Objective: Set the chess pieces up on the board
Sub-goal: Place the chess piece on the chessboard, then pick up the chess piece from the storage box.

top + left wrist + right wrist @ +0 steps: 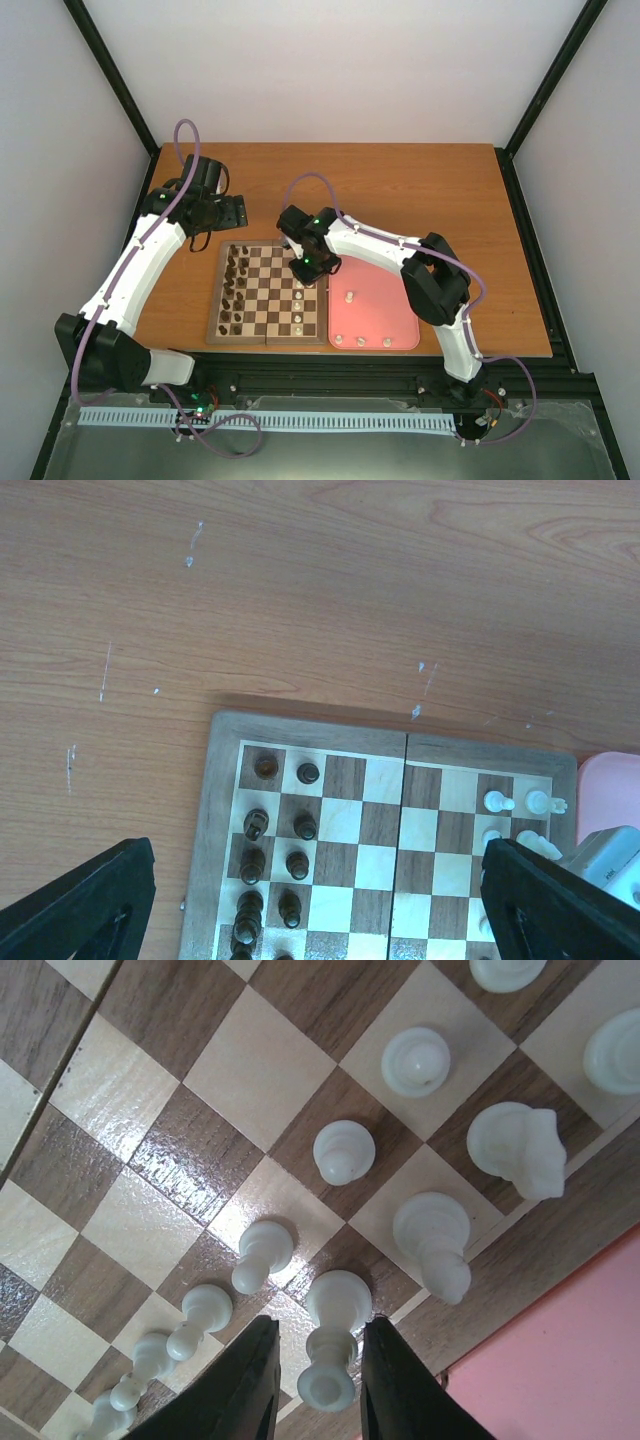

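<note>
The board (213, 300) lies at the table's near edge, left of centre, with dark brown pieces (236, 285) along its left side. Several cream-white chess pieces (301, 298) stand along its right side. My right gripper (306, 272) hovers low over the board's far right corner. In the right wrist view, the gripper (318, 1380) is open, its fingers (245, 1380) straddling an upright white piece (335, 1345) with small gaps on both sides. A white knight (515, 1148) and pawns (343, 1152) stand nearby. My left gripper (215, 210) is open and empty beyond the board's far left corner; in its own wrist view (315, 880) it looks down on the board (225, 810).
A pink tray (385, 312) sits right of the board. One white piece (349, 297) stands near its far left, and three more (361, 341) are along its near edge. Bare wooden table (400, 190) lies beyond. Black frame posts stand at the table corners.
</note>
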Controlling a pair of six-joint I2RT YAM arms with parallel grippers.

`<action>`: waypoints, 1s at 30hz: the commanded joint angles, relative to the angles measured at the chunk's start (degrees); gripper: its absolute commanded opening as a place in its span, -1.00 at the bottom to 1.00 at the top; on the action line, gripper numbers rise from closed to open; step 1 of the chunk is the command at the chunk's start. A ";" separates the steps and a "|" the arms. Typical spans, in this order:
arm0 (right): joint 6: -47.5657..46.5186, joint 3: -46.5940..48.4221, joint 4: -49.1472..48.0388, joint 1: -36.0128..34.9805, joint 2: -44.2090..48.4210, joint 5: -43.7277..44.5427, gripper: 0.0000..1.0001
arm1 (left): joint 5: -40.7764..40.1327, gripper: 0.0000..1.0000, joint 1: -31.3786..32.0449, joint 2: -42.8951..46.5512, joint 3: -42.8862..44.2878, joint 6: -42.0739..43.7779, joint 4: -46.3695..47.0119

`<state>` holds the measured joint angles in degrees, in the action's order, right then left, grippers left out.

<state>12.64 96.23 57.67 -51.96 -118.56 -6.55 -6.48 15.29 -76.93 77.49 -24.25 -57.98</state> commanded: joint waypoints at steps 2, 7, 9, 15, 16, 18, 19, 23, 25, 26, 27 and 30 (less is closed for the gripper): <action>-0.60 1.56 0.86 -0.32 -0.07 0.97 -0.48 | -0.64 0.99 0.09 -0.15 0.19 0.95 0.12; -1.16 3.91 3.57 -0.33 1.64 2.36 -0.28 | -0.55 0.99 0.09 -0.24 0.52 0.92 0.12; -1.38 4.15 4.74 -0.33 2.98 2.78 -0.21 | -0.51 0.99 0.09 -0.19 0.78 0.96 0.13; -1.08 1.66 7.85 -0.18 10.28 6.06 -0.06 | 0.17 1.00 0.10 -0.59 1.60 1.14 0.05; -0.66 0.39 7.82 0.03 11.48 6.77 -0.05 | 0.36 0.99 0.09 -0.67 1.56 1.05 0.04; 0.37 -2.80 7.46 1.08 13.92 7.13 -0.05 | 0.52 1.00 0.09 -0.66 1.21 0.85 0.06; 0.89 -4.52 7.21 1.91 14.79 6.78 -0.06 | 0.51 0.99 0.09 -0.60 1.06 0.87 0.12; 1.57 -11.76 5.57 4.92 16.41 5.08 -0.12 | -0.37 0.99 0.11 -0.83 0.66 1.48 0.20; 1.26 -14.55 4.10 5.35 16.32 4.29 -0.12 | -0.64 1.00 0.09 -1.28 0.63 1.74 0.22; 1.39 -15.68 3.42 5.38 16.08 3.89 -0.12 | -0.68 0.99 0.09 -1.57 0.60 1.83 0.19; 1.48 -17.25 2.68 5.43 15.82 3.34 -0.11 | -0.58 1.00 0.10 -1.89 0.51 1.79 0.19; 1.59 -19.29 0.69 5.64 14.73 3.06 -0.11 | 0.32 0.99 0.09 -2.74 0.14 1.71 0.68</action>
<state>13.39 78.83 61.71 -46.22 -102.72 -2.46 -6.33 15.27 -78.35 77.49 -23.73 -57.95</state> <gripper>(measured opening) 0.445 0.998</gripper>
